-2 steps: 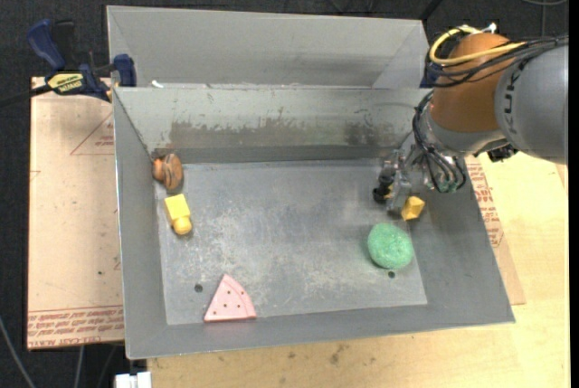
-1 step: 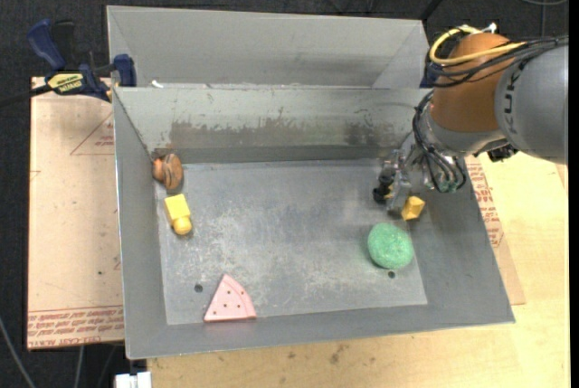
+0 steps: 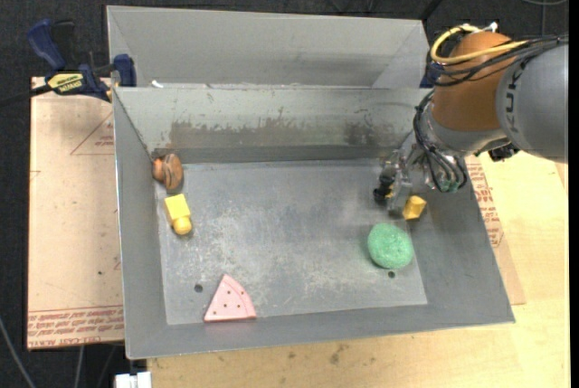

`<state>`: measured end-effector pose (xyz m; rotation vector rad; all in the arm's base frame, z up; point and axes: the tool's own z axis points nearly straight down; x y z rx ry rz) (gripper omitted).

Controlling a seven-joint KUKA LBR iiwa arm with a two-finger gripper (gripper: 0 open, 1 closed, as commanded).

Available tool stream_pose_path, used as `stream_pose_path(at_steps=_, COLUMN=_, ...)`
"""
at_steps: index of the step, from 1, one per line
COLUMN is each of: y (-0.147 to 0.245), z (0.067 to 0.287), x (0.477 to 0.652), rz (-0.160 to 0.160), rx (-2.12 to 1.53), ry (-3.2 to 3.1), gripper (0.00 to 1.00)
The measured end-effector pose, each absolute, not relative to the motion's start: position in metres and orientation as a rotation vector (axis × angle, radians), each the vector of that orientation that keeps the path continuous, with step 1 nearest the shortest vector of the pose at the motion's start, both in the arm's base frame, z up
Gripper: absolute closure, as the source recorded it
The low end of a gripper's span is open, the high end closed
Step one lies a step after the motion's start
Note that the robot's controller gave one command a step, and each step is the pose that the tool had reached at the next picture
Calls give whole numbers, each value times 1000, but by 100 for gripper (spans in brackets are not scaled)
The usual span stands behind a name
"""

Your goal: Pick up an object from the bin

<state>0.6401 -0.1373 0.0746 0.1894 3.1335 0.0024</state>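
Jaws down near bin (image 3: 289, 223) floor; spread or pinched, cannot tell. Small yellow block (image 3: 413, 208) just beside them, toward the front-right, long axis tilted; probably the pick. Green round lump (image 3: 391, 247) next, further frontward. Pink wedge (image 3: 229, 301) well apart, far to the left.

End effector (image 3: 394, 189) low, pointing down-left. Orange wrist cover (image 3: 466, 101) just up-right of it, yellow cable (image 3: 450, 45) looped over cover's top. Dark cables (image 3: 443, 171) hang at end effector's right. Grey arm (image 3: 543, 97) further right.
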Motion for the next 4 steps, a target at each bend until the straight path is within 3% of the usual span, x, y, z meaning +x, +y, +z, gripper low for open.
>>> stream_pose_path(at_steps=2, y=-137, z=93, x=639, rz=3, rx=189, ry=3137, gripper=100)
stream_pose_path(at_steps=4, y=-137, z=128, x=640, rz=2, rx=188, ry=3133, gripper=100)
